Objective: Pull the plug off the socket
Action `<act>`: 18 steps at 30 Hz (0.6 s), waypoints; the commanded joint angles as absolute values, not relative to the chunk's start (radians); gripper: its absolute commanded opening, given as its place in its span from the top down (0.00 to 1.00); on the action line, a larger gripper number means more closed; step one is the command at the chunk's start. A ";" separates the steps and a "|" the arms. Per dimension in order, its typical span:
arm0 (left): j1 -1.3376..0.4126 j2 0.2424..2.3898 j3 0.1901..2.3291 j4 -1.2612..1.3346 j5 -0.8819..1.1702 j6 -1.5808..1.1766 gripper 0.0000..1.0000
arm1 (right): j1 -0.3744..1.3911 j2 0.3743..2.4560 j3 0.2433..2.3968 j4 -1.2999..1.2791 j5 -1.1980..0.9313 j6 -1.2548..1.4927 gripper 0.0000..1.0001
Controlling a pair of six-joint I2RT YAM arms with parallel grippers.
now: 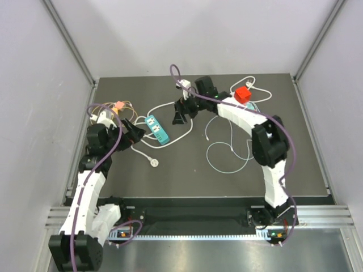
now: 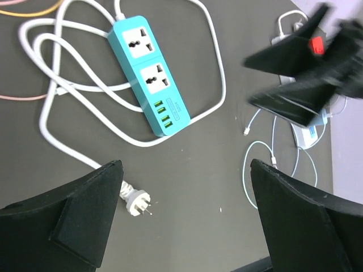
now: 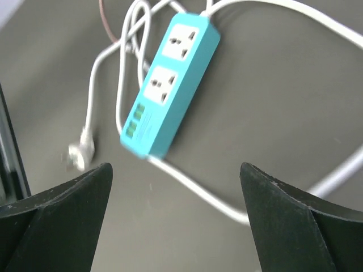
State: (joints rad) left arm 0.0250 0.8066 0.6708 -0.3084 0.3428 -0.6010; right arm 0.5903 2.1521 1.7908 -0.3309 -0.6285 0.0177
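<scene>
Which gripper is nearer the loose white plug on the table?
Left. The left gripper is well above the table, some way from the plug; the right gripper is beyond the teal power strip.

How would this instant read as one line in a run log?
left gripper: open, empty | right gripper: open, empty | teal power strip: outlets empty | white plug: loose on table

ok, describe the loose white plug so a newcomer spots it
On the dark tabletop, find the short teal power strip left of centre. The white cord looped around it ends nearer the arm bases in a small white plug, lying loose with bare metal prongs.
</scene>
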 commanded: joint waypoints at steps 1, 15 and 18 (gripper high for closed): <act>0.031 0.854 0.681 -0.213 0.428 -0.603 0.01 | 0.583 1.939 1.691 -0.475 -0.650 -0.306 0.07; 0.029 1.026 0.689 -0.072 0.629 -0.554 0.01 | 0.112 1.434 1.289 -0.499 -0.364 -0.483 0.08; 0.029 1.031 0.680 -0.087 0.626 -0.522 0.01 | -0.035 1.419 1.263 -0.527 -0.311 -0.423 0.16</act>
State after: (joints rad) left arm 0.0265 1.0325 0.6712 -0.1490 0.5907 -0.5701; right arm 0.0700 1.4567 1.2877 -0.4877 -0.4000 -0.4561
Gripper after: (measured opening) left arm 0.987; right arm 0.901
